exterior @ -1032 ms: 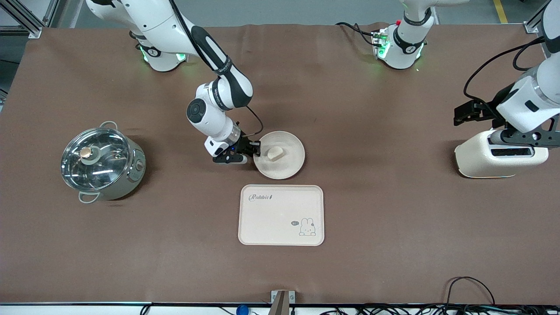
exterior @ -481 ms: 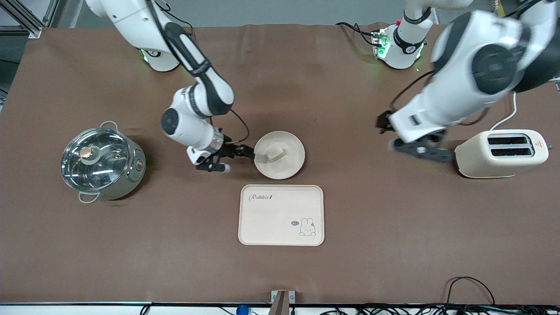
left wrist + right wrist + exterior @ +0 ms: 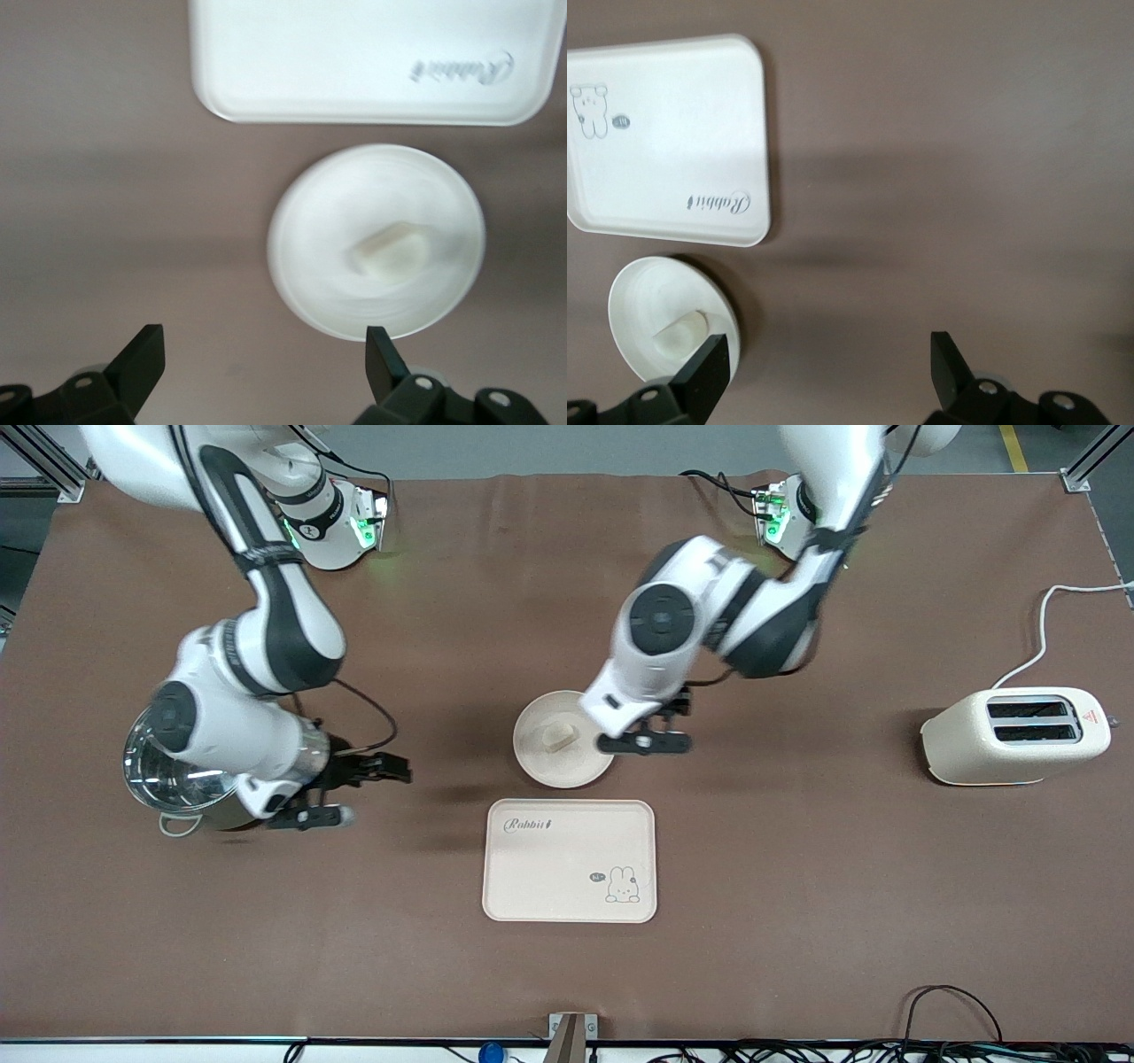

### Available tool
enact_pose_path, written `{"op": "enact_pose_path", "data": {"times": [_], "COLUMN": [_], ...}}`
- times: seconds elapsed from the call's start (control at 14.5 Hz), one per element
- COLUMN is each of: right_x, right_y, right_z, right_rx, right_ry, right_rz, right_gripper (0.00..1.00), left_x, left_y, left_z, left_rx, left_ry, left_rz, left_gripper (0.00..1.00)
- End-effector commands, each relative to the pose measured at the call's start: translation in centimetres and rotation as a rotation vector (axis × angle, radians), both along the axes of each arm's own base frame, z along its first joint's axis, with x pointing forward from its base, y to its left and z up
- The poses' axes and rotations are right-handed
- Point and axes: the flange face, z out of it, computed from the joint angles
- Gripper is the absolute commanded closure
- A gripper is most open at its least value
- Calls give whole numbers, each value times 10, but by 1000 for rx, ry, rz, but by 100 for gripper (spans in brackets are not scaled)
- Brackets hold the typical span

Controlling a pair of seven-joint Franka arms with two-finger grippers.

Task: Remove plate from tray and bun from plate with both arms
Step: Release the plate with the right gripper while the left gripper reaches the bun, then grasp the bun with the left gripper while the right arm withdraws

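Both end effectors gape wide (empty) — bun (image 3: 557, 737) on plate (image 3: 540, 766); tray (image 3: 570, 861) bare.

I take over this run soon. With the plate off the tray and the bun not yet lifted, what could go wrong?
1. The left claw hangs open at the plate rim; coming down off-centre, it could knock the plate or roll the bun away.
2. The right claw, open, is close beside the steel pot; its arm might clip it.

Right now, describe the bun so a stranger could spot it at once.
Find the rectangular tray with the rabbit drawing in the middle of the table. Just farther from the front camera sits a round plate. The bun is the small pale lump on it, the only food there.
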Motion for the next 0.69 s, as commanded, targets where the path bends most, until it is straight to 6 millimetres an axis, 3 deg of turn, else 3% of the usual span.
{"op": "enact_pose_path", "data": {"times": [0.0,0.14,0.28,0.41,0.62], "right_x": [12,8,-3,-13,-48], "right_y": [-28,-68,-85,-97,-125], "right_z": [53,86,116,144,192], "right_rx": [-23,-44,-117,-205,-251], "right_ry": [5,-33,-60,-100,-79], "right_rz": [7,-19,32,43,10], "right_gripper": [0,0,0,0,0], "left_x": [-11,-23,-29,-30,-36], "left_y": [-44,-66,-82,-82,-82], "left_z": [-38,-69,-93,-113,-134], "left_rx": [-23,-44,-85,-71,-30], "left_ry": [-38,-61,-92,-82,-90], "left_rz": [68,167,280,333,373], "left_gripper": [1,2,3,8,12]}}
